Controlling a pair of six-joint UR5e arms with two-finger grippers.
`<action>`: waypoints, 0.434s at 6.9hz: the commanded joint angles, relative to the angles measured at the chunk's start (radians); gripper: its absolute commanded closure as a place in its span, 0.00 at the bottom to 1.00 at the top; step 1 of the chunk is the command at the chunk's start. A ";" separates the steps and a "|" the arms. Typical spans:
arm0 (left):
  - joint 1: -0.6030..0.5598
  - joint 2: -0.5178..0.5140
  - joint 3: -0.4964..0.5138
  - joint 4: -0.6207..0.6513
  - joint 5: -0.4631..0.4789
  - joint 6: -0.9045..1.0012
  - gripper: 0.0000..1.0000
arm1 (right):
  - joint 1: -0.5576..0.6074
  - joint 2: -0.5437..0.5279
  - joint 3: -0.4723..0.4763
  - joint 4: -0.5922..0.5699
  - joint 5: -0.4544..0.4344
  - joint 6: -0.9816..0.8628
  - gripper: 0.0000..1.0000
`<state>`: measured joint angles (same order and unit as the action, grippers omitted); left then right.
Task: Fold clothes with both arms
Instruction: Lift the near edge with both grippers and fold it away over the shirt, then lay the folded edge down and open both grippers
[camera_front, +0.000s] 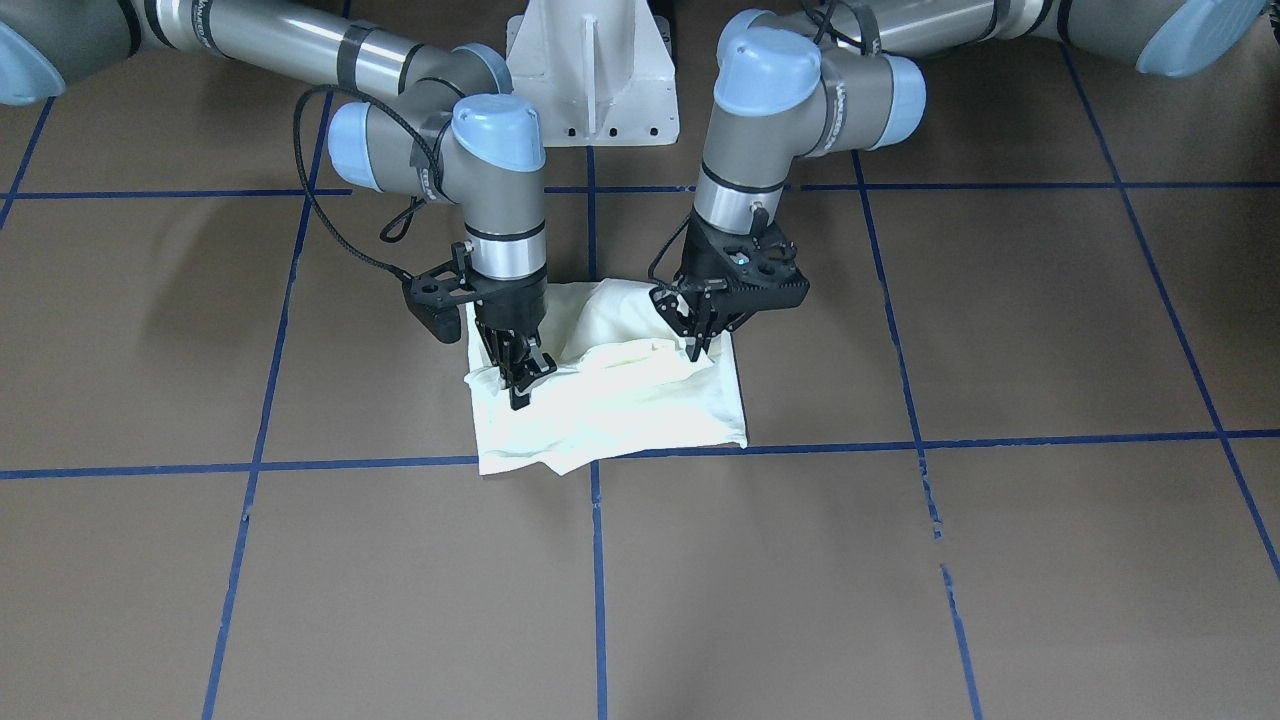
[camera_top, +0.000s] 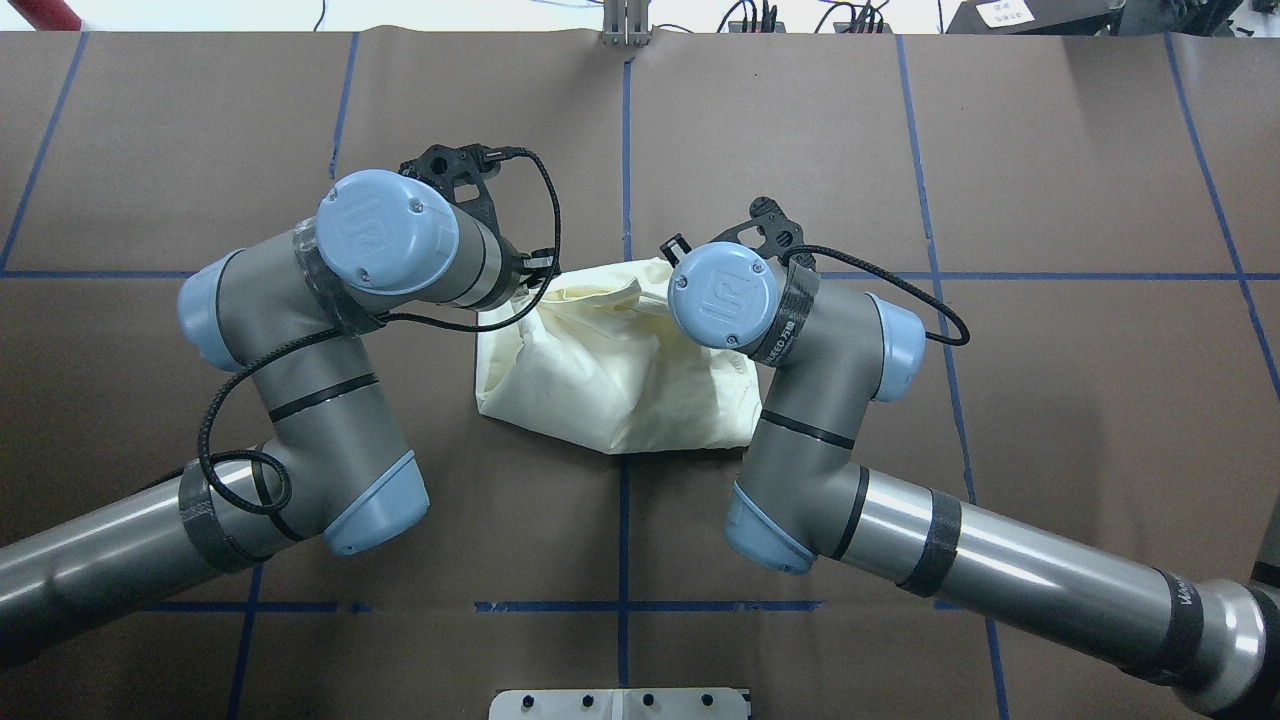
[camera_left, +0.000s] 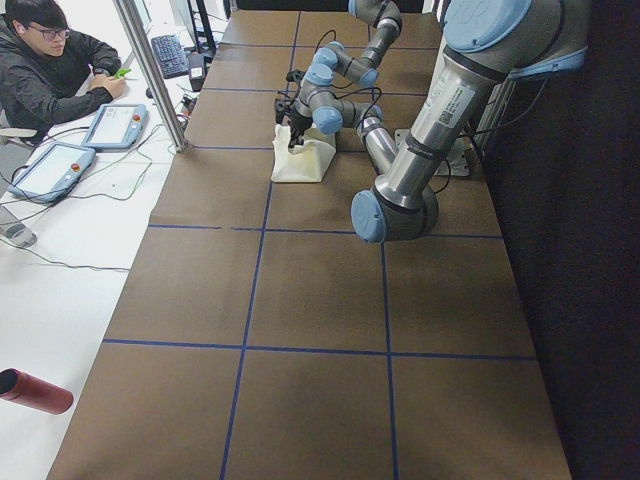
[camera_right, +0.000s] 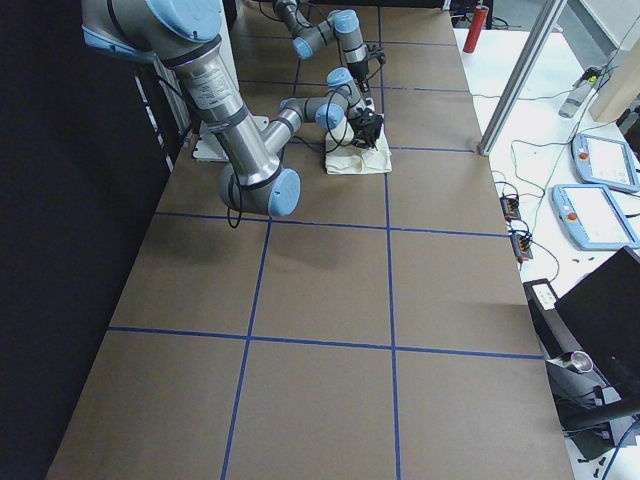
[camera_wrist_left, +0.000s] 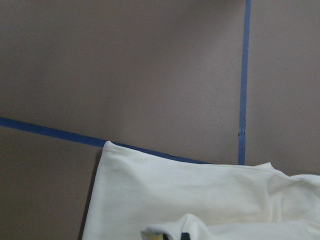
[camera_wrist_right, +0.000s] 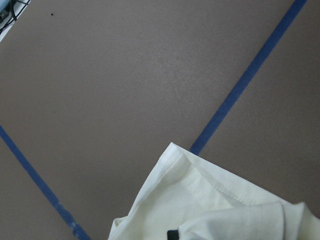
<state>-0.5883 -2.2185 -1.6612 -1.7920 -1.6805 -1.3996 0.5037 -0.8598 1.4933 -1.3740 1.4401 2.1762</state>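
Note:
The clothes are one cream shirt, folded into a rough rectangle with its plain side up, lying at mid table. Its top layer is bunched and raised between the two grippers. My left gripper points down at the shirt's edge on the right of the front-facing view, its fingers pinched together on a fold. On the opposite edge my right gripper is shut on the cloth as well. Both wrist views show the shirt at the bottom of the frame. From overhead the wrists hide both grippers.
The brown table cover carries a grid of blue tape lines. The white pedestal base stands behind the shirt. A seated person and control tablets are beside the table. A red bottle lies off the table edge.

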 joint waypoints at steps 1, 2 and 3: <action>-0.001 -0.003 0.038 -0.018 0.001 0.013 1.00 | 0.002 0.001 -0.025 0.012 0.000 -0.006 1.00; -0.001 -0.003 0.040 -0.020 0.001 0.013 1.00 | 0.002 -0.001 -0.027 0.012 0.000 -0.018 1.00; -0.001 -0.003 0.040 -0.020 0.001 0.014 1.00 | 0.002 -0.001 -0.036 0.013 0.000 -0.047 1.00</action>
<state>-0.5890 -2.2210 -1.6236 -1.8106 -1.6797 -1.3872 0.5061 -0.8599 1.4658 -1.3622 1.4404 2.1557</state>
